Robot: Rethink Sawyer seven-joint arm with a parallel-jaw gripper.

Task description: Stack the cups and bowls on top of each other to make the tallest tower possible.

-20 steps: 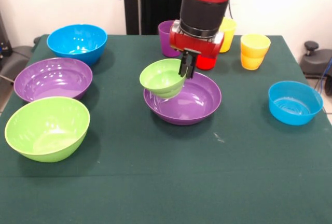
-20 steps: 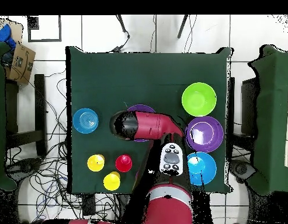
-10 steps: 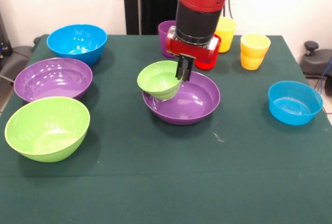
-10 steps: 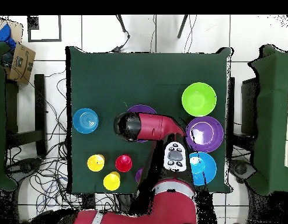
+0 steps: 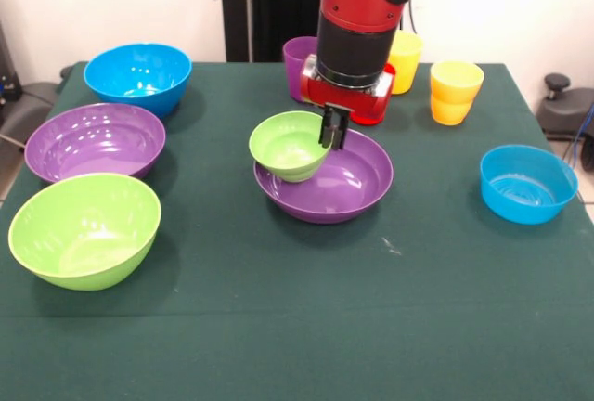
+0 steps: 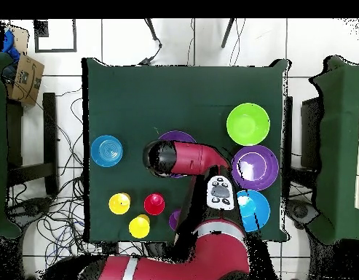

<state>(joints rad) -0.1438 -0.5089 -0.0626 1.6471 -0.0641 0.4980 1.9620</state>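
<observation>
- Since the earlier frames the small green bowl point(image 5: 290, 145) had dropped a little and swung slightly toward the middle of the purple bowl point(image 5: 325, 176), and the arm's upper links had shifted over the table's robot side in the overhead view.
- Front view: the gripper point(image 5: 332, 128) was clamped on the right rim of the small green bowl, holding it tilted over the left part of the purple bowl at the table's centre; I could not tell whether the two bowls touched.
- Front view, bowls counted: six in all. A large blue bowl point(image 5: 137, 77) at the far left, a second large purple bowl point(image 5: 95, 143) in front of it, a large lime bowl point(image 5: 84, 228) nearest the camera on the left, and a small blue bowl point(image 5: 528, 183) alone on the right.
- Front view, cups counted: four. A purple cup point(image 5: 299, 67) and a red cup point(image 5: 369, 107) partly hidden behind the arm, and two yellow cups point(image 5: 456, 92), one at the far right and one behind the arm, standing apart.
- Front view, room: the whole near strip of the green table point(image 5: 306, 327) lay bare, as did the stretch between the centre bowl and the small blue bowl.
- Overhead view: the arm point(image 6: 189, 157) covered most of the centre purple bowl point(image 6: 176, 135); the three large bowls sat in a line along one side edge, the small blue bowl point(image 6: 108, 150) near the opposite edge, the cups close to the robot's edge.
- Overhead view, room: the strip of the table farthest from the robot was open.
</observation>
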